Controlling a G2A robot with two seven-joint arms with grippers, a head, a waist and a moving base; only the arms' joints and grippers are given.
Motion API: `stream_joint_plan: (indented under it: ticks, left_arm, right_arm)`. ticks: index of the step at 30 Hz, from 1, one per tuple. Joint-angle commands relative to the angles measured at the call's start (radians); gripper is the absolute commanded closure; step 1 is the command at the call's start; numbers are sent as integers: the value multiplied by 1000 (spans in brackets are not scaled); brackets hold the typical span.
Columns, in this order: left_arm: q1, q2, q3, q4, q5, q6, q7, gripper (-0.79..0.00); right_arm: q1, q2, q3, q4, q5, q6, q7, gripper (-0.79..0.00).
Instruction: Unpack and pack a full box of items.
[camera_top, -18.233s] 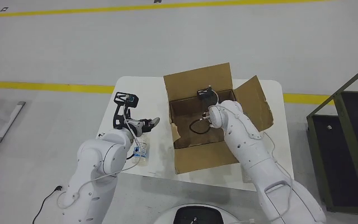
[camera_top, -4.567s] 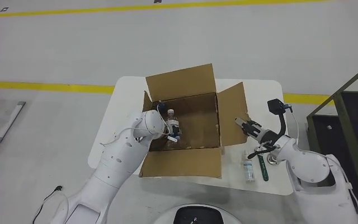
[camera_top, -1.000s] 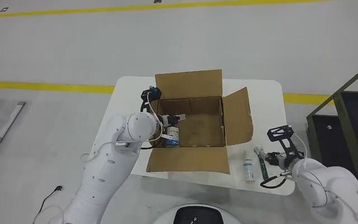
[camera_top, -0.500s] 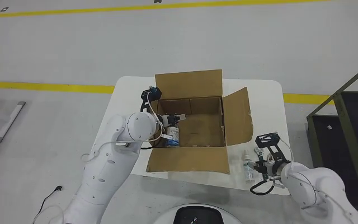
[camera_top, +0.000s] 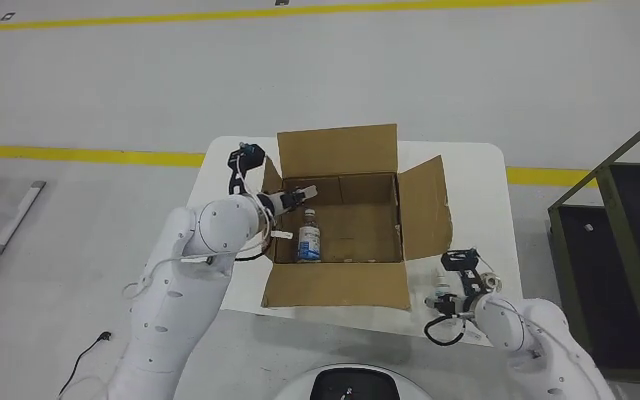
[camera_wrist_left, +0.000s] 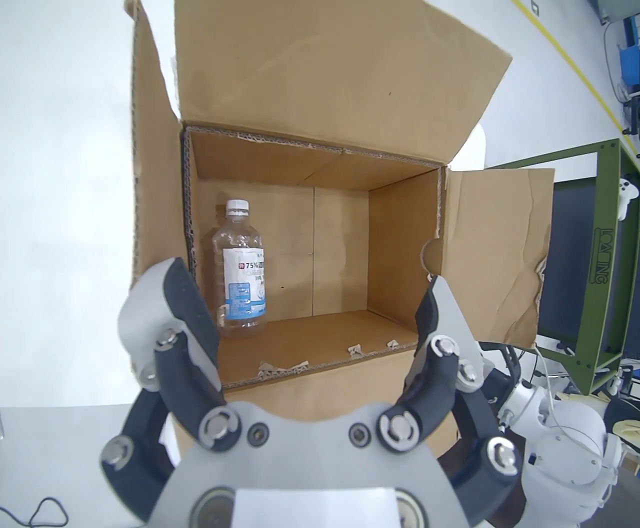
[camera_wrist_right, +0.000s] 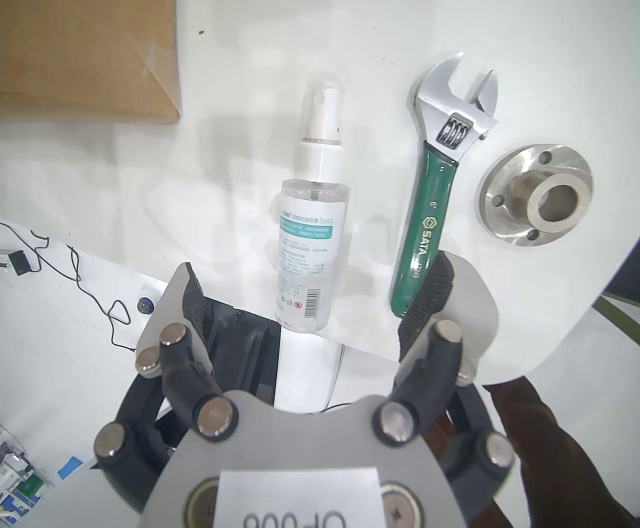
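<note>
An open cardboard box (camera_top: 340, 285) stands in the middle of the white table (camera_top: 480, 170). A clear bottle (camera_top: 308, 240) with a white cap lies inside it by the left wall, also seen as the bottle (camera_wrist_left: 240, 270) in the box (camera_wrist_left: 400, 240). My left gripper (camera_top: 297, 192) hangs open and empty above that wall, its fingers (camera_wrist_left: 172, 295) apart. A small spray bottle (camera_wrist_right: 312, 220), a green-handled wrench (camera_wrist_right: 440, 190) and a steel flange (camera_wrist_right: 537, 195) lie right of the box. My right gripper (camera_wrist_right: 312, 290) is open well above the table near the spray bottle, at the table's front edge (camera_top: 443, 297).
The box's flaps stand open; the right flap (camera_top: 425, 205) leans out toward the loose items. A box corner (camera_wrist_right: 85, 60) lies close to the spray bottle. A green metal frame (camera_top: 600, 250) stands beyond the table's right side.
My left gripper shifted a little to the left at the box, leaving the clear bottle inside. My right gripper moved left along the front edge and down, opening near the spray bottle.
</note>
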Motion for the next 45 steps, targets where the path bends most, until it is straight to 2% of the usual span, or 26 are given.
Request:
stream_joint_plan:
  ticks: [1,3,5,7,8,12,13,14,18,20,24,27,28,33,39,45]
  left_arm:
    - [13,6,-18,-27,21,-4,7,-785]
    - [26,9,-36,-54,28,-2,14,-785]
    - [40,13,-54,-77,33,2,24,-785]
    - [50,16,-67,-96,43,7,33,-785]
    - [54,17,-73,-103,48,11,35,-785]
    - [63,21,-96,-118,47,29,46,-785]
    - [64,21,-100,-120,49,32,52,-785]
    - [66,22,-103,-121,50,35,56,-785]
    - [67,23,-112,-111,46,45,71,-785]
    - [66,24,-114,-105,40,46,76,-785]
    - [64,25,-112,-94,35,45,85,-785]
    - [58,26,-105,-77,38,38,75,-785]
    - [55,27,-102,-70,39,37,67,-785]
    - [30,32,-86,-34,70,15,6,-785]
    - [2,40,-73,-10,106,-57,-49,-785]
    - [26,48,-52,-89,147,-181,3,-785]
  right_arm:
    - [18,-3,-24,20,-8,15,1,-785]
    - [32,-7,-47,38,-11,23,-3,-785]
    - [49,-10,-68,61,-18,31,-6,-677]
    - [63,-14,-84,76,-20,39,-7,-693]
    - [69,-15,-91,84,-24,42,-6,-640]
    - [91,-19,-112,109,-38,54,-3,-566]
    - [95,-20,-115,111,-43,58,-3,-425]
    - [98,-21,-119,115,-46,61,0,-379]
    - [114,-24,-133,133,-72,70,17,-348]
    - [122,-25,-137,142,-77,74,21,-289]
    - [136,-28,-141,157,-89,80,35,-283]
    - [144,-30,-143,165,-90,80,39,-163]
    - [146,-30,-143,166,-91,79,41,-3]
    - [140,-28,-91,123,-53,80,47,0]
    - [83,-15,89,16,80,60,50,0]
    - [11,-4,304,-102,219,31,14,0]
